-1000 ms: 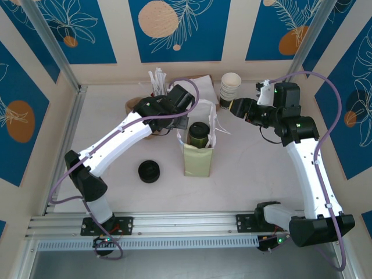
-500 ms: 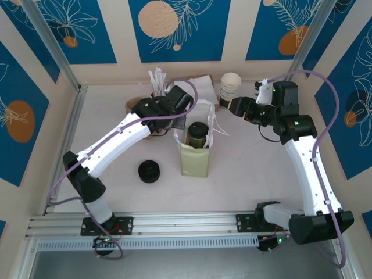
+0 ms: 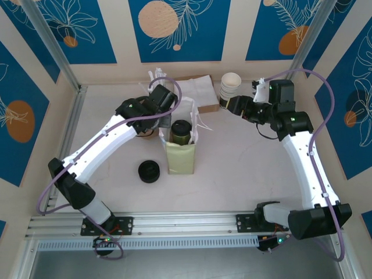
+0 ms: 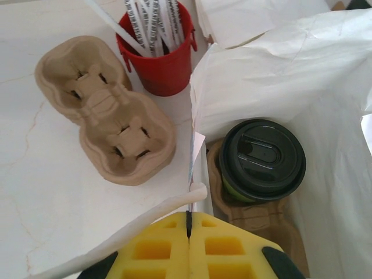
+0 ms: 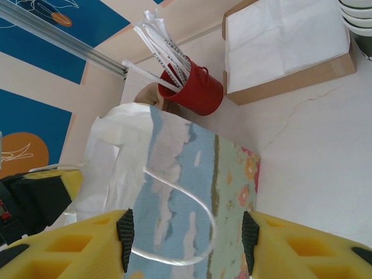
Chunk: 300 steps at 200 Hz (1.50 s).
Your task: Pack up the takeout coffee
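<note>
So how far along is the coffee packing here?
Done: the takeout coffee stands lidded inside the paper bag, seated in a cardboard carrier. In hand: the left gripper is shut on the bag's rim. The right gripper hangs open near the stacked cups. Left: apparently just releasing the rim.

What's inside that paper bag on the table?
A black-lidded coffee cup seated in a brown cardboard carrier. From above, the cup's sides barely show, and the bag walls and the cup hide the rest of the carrier and the bottom.
</note>
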Motion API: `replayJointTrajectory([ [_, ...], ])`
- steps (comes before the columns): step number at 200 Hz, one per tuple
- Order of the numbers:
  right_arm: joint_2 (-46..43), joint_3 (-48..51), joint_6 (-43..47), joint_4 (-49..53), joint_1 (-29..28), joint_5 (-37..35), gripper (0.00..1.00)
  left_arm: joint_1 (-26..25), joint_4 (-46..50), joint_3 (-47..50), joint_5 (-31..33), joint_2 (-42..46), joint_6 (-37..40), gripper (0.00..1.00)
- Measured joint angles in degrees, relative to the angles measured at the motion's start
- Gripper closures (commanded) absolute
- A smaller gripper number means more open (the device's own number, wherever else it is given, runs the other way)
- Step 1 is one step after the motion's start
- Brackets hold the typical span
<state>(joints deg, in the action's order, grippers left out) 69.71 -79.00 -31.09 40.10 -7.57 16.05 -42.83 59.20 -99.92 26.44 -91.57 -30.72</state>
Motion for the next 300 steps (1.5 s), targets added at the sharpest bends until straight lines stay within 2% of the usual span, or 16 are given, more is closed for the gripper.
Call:
replayJointTrajectory([
  [49, 6.6, -1.8, 0.0, -1.7, -1.7, -2.1, 0.47, 1.4, 0.0, 2.5, 0.9, 1.9, 1.1, 0.94],
  [93, 14.9, -7.7, 0.2, -2.4, -6.6, -10.6, 0.46, 1.9, -1.8, 3.4, -0.4, 3.0, 1.8, 0.65],
  [124, 21.1, -12.6, 0.2, -3.3, -9.7, -17.2, 0.46, 2.0, -4.7, 5.3, -3.1, 6.6, 2.6, 0.51],
  [150, 27.3, -16.7, 0.5, -3.7, -11.4, -21.2, 0.45, 2.2, -7.4, 5.4, -5.9, 9.9, 3.7, 0.49],
  [174, 33.9, -21.0, 1.2, -4.1, -12.5, -24.2, 0.45, 2.5, -8.7, 5.4, -7.5, 12.6, 4.8, 0.51],
  [232, 47.7, -30.6, 5.4, -4.9, -16.3, -32.2, 0.43, 2.7, -9.0, 5.2, -8.1, 18.5, 7.4, 0.52],
  [300, 67.0, -54.2, 10.7, 0.5, -17.2, -39.0, 0.32, 2.9, -8.7, 6.5, -8.7, 24.1, 8.4, 0.54],
])
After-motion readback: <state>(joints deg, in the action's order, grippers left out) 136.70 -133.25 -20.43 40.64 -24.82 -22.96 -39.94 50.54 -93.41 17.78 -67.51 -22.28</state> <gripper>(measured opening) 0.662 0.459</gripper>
